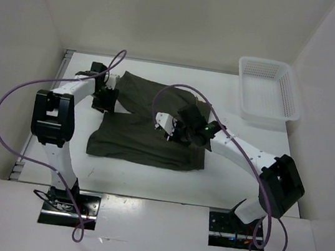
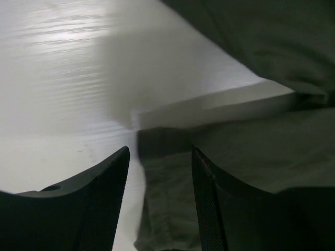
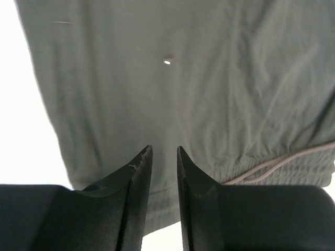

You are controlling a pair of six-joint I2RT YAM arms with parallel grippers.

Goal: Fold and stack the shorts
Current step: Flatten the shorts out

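My left gripper point(image 2: 159, 157) has its fingers apart, and the edge of the dark olive shorts point(image 1: 142, 144) lies between them at the garment's 10 o'clock corner. My right gripper point(image 3: 163, 151) shows only a slim gap, tips down over the cloth near its middle; I cannot tell whether it pinches any. The shorts lie wrinkled mid-table point(image 1: 222, 184), with the white mesh basket point(image 1: 267, 93) at their 2 o'clock.

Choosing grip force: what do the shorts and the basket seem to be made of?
The shorts: soft matte cloth, dark olive; it wrinkles and shows a gathered waistband. The basket: white, probably rigid plastic, with perforated mesh walls.
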